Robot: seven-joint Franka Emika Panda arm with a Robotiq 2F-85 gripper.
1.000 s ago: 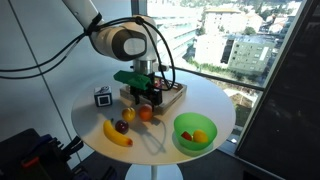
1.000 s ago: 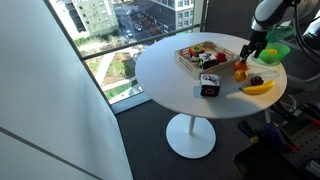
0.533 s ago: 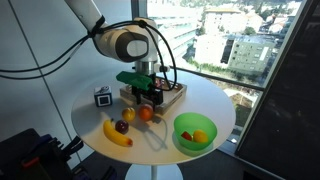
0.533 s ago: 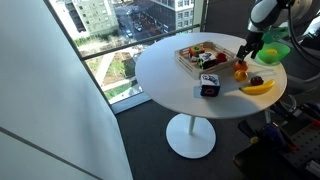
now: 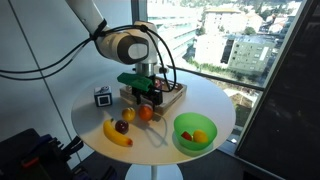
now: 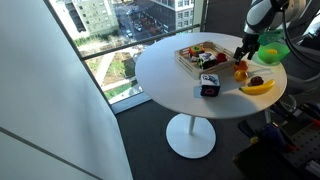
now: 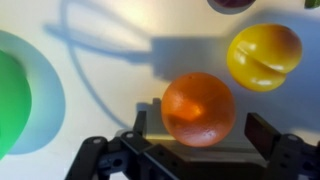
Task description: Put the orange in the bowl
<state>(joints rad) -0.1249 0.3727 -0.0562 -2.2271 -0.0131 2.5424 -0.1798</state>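
The orange (image 7: 198, 108) lies on the white table between my open gripper's (image 7: 200, 130) two fingers, which do not touch it. In both exterior views the gripper (image 5: 148, 99) (image 6: 243, 58) hangs just above the orange (image 5: 146, 114) (image 6: 240, 72). The green bowl (image 5: 186, 146) (image 6: 277, 52) stands apart from it near the table's edge and holds some small fruit. Its rim shows at the left edge of the wrist view (image 7: 10, 100).
A paler yellow-orange fruit (image 7: 264, 55) (image 5: 129, 115) lies close beside the orange. A dark red fruit (image 5: 122, 127) and a banana (image 5: 117, 133) lie nearby. A wooden tray (image 5: 172, 92) with items stands behind the gripper. A small dark cube (image 5: 102, 97) sits on the table.
The arm has shifted only slightly over the orange. The orange and the other fruit have not moved.
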